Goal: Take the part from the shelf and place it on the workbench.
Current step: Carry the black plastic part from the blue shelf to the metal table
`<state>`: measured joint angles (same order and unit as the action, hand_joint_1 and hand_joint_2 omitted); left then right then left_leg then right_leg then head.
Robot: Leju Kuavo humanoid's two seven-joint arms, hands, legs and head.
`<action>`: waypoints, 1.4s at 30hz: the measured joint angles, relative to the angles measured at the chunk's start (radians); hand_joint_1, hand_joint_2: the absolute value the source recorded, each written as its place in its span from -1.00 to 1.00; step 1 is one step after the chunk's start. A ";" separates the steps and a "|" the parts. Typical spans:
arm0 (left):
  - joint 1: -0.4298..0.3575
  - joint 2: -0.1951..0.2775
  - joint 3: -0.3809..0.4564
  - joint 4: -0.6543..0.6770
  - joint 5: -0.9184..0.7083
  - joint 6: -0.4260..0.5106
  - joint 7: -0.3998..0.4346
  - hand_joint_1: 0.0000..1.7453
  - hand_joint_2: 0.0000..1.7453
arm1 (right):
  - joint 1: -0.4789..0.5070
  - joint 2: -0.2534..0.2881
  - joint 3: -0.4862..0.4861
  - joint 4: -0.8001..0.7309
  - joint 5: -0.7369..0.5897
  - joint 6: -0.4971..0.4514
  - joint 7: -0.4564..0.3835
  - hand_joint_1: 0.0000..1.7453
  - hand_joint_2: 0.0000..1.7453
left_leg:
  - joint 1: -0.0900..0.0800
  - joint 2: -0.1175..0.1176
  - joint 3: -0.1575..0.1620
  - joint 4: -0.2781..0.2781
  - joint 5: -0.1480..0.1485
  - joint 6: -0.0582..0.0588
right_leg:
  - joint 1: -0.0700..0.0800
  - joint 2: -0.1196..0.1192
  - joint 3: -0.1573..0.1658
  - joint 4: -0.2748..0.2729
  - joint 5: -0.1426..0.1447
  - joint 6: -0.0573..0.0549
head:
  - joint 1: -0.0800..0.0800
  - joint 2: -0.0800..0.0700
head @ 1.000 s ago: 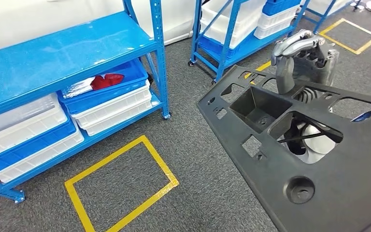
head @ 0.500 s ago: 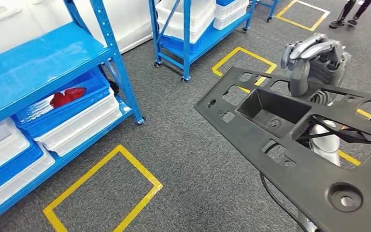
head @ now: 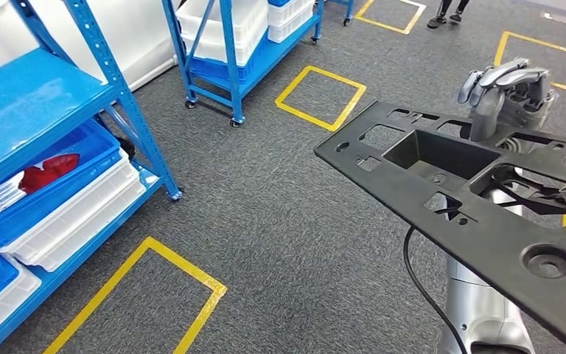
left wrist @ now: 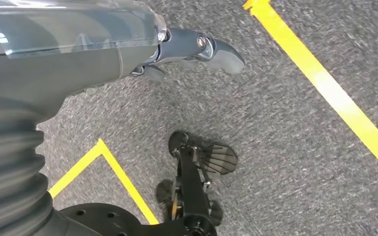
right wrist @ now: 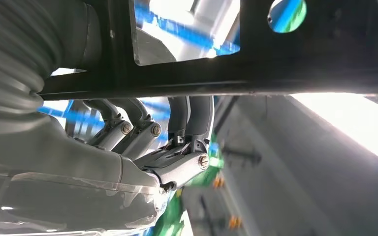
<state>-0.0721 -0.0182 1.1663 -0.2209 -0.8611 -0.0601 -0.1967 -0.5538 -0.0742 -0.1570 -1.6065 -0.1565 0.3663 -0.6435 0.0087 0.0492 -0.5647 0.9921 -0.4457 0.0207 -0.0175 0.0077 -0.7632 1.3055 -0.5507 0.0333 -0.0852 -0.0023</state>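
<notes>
The robot's right hand (head: 502, 92) is gripping the far edge of a large black moulded part (head: 472, 206), its fingers (right wrist: 142, 132) curling over the rim while the flat panel, full of cut-outs and with one deep rectangular recess, is lying tilted across the robot's front, well above the grey carpet (head: 280, 214). From under the panel, the wrist camera is showing those fingers hooking up around the black edge. The left hand (left wrist: 197, 49) is hanging over the carpet with nothing in it, though I cannot tell how far its fingers are spreading. Off to the robot's left, blue shelving (head: 51, 110) is carrying white and blue bins (head: 74, 206), one with something red (head: 48, 169) inside. Yellow tape squares (head: 320, 96) are marking the floor, and a person's feet (head: 449, 15) are standing at the far end.
</notes>
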 joint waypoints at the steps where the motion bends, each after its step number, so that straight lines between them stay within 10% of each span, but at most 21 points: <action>1: 0.000 0.002 0.001 0.000 0.000 -0.001 -0.003 -1.00 1.00 | -0.001 0.018 -0.012 0.004 0.001 -0.002 0.000 1.00 1.00 | 0.000 0.015 0.000 0.001 -0.002 -0.002 | -0.002 -0.004 0.012 -0.022 0.020 0.003 | 0.000 0.000; 5: -0.002 0.011 0.004 0.000 -0.004 -0.002 -0.013 -1.00 1.00 | -0.017 0.090 -0.060 0.023 0.010 0.003 -0.004 1.00 1.00 | -0.006 0.064 0.006 0.013 -0.017 -0.020 | 0.005 -0.074 0.135 -0.256 0.111 -0.010 | 0.000 0.000; 9: -0.005 0.022 0.009 -0.001 -0.007 -0.002 -0.027 -1.00 1.00 | -0.024 0.132 -0.100 0.040 0.031 -0.008 -0.006 1.00 1.00 | -0.007 0.100 0.011 0.017 -0.030 -0.045 | 0.012 -0.036 0.138 -0.280 0.117 -0.045 | 0.000 0.000; 15: 0.001 0.044 0.010 -0.001 -0.025 -0.002 -0.031 -1.00 1.00 | -0.010 0.133 -0.143 0.044 0.071 -0.048 -0.007 1.00 1.00 | 0.002 -0.034 -0.121 0.309 -0.156 -0.051 | 0.007 0.046 0.141 -0.284 0.123 -0.065 | 0.000 0.000; 19: -0.005 0.064 0.010 -0.001 -0.031 -0.002 -0.036 -1.00 1.00 | 0.024 0.131 -0.170 0.005 0.129 -0.084 -0.007 1.00 1.00 | 0.002 -0.082 -0.049 0.115 -0.029 -0.029 | 0.012 0.100 0.146 -0.281 0.122 -0.063 | 0.000 0.000; 23: -0.010 0.071 0.010 -0.001 -0.031 -0.003 -0.044 -1.00 1.00 | 0.136 0.111 -0.072 -0.118 0.208 -0.256 -0.007 1.00 1.00 | 0.000 -0.103 -0.002 0.015 -0.011 -0.022 | 0.008 0.136 0.139 -0.283 0.124 -0.042 | 0.000 0.000; 28: -0.012 0.071 0.010 -0.001 -0.039 -0.003 -0.035 -1.00 1.00 | 0.187 0.136 0.029 -0.197 0.179 -0.356 -0.007 1.00 1.00 | 0.004 -0.042 0.006 -0.006 0.000 -0.004 | 0.011 0.014 0.057 -0.111 0.023 -0.019 | 0.000 0.000; 31: -0.008 0.070 0.009 -0.001 -0.044 -0.004 -0.026 -1.00 1.00 | 0.206 0.147 0.052 -0.222 0.180 -0.378 -0.007 1.00 1.00 | 0.004 -0.002 0.007 -0.004 -0.004 -0.006 | 0.001 -0.001 0.010 -0.013 0.002 -0.009 | 0.000 0.000; 36: -0.012 0.057 0.008 -0.001 -0.053 -0.010 -0.025 -1.00 1.00 | 0.214 0.147 0.089 -0.276 0.218 -0.411 -0.005 1.00 1.00 | -0.003 0.048 0.018 0.001 -0.019 -0.027 | 0.010 -0.070 0.153 -0.279 0.107 -0.024 | 0.000 0.000; 39: -0.017 0.046 0.008 -0.001 -0.052 -0.012 -0.025 -1.00 1.00 | 0.217 0.144 0.125 -0.298 0.249 -0.426 0.001 1.00 1.00 | -0.004 0.073 0.024 0.002 -0.026 -0.043 | 0.013 -0.044 0.150 -0.287 0.109 -0.043 | 0.000 0.000; 42: -0.019 0.035 0.008 -0.001 -0.052 -0.013 -0.026 -1.00 1.00 | 0.212 0.139 0.161 -0.315 0.269 -0.438 0.010 1.00 1.00 | 0.004 0.016 -0.011 0.092 -0.088 -0.054 | 0.005 -0.011 0.155 -0.297 0.117 -0.060 | 0.000 0.000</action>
<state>-0.0908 0.0166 1.1738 -0.2215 -0.9128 -0.0735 -0.2224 -0.3414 0.0644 0.0042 -1.9210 0.1123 -0.0717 -0.6331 0.0123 0.0652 -0.5760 1.0844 -0.5336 -0.0334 -0.0124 -0.0035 -0.6085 1.0083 -0.4341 -0.0269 -0.0854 -0.0023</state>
